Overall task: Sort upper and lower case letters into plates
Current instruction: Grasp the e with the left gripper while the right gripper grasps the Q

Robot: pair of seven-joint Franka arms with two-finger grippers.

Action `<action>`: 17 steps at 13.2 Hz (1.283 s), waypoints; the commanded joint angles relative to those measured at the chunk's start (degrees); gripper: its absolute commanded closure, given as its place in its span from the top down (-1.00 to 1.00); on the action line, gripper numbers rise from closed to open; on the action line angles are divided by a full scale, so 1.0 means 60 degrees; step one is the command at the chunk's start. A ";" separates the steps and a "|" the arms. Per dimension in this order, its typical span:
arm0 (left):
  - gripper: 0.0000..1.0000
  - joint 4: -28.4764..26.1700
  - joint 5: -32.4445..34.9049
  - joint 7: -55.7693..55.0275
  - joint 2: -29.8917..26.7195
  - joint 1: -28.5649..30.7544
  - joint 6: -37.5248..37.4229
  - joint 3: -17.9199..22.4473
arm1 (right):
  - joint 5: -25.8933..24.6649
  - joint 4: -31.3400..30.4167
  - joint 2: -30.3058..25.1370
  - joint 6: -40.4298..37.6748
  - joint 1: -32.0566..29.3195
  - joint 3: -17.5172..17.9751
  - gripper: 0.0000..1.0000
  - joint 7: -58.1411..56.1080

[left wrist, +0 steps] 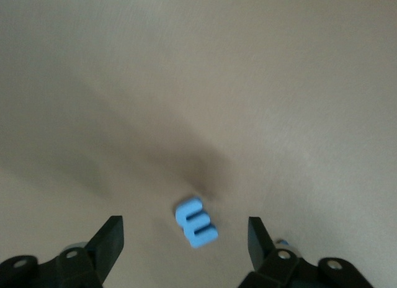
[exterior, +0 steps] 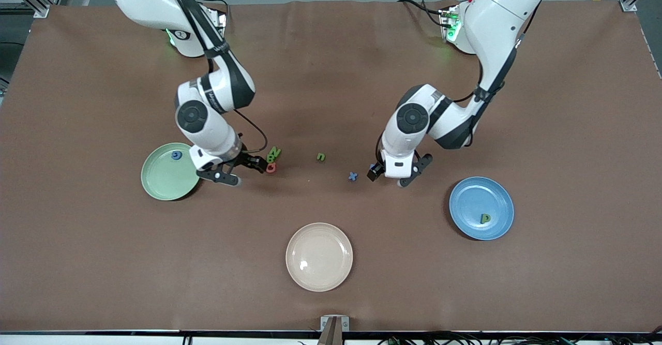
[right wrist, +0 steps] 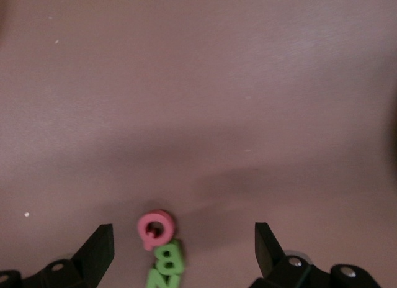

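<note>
Green plate (exterior: 168, 182) at the right arm's end holds a blue G (exterior: 177, 155). Right gripper (exterior: 239, 171) stands open just beside the red letter (right wrist: 156, 227), green B (right wrist: 167, 258) and N (exterior: 274, 152). Green n (exterior: 321, 156) and blue x (exterior: 352, 176) lie mid-table. Left gripper (left wrist: 185, 238), fingers apart, straddles the blue m (left wrist: 196, 223), not gripping. Blue plate (exterior: 468, 215) holds a green p (exterior: 485, 219).

toy letters (exterior: 273, 153) n, b, q, x, p

Table (exterior: 331, 283) cover: matt brown cloth, faintly creased. Plates (exterior: 315, 278) smooth semi-gloss plastic. Letters (left wrist: 196, 223) matt, foam-like. Arms (exterior: 207, 122) glossy white plastic.
</note>
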 commanded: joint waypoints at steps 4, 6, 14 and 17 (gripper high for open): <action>0.65 -0.0018 0.0139 -0.1707 0.0229 -0.0238 0.0179 0.0087 | -0.0076 0.0715 0.1287 0.0849 0.0767 -0.0163 0.94 0.0401; 0.62 -0.0018 0.0139 -0.1795 0.0287 -0.0253 0.0194 0.0087 | -0.0339 0.0701 0.1317 0.0849 0.0782 -0.0177 0.87 0.0401; 0.42 0.0085 0.0182 -0.1796 0.0566 -0.0253 0.0618 0.0117 | -0.0473 0.0306 0.1347 0.0863 0.0914 -0.0192 0.42 0.0401; 0.28 0.0085 0.0505 -0.1810 0.0639 -0.0238 0.0618 0.0117 | -0.0473 0.0203 0.1318 0.0834 0.1032 -0.0192 0.29 0.0416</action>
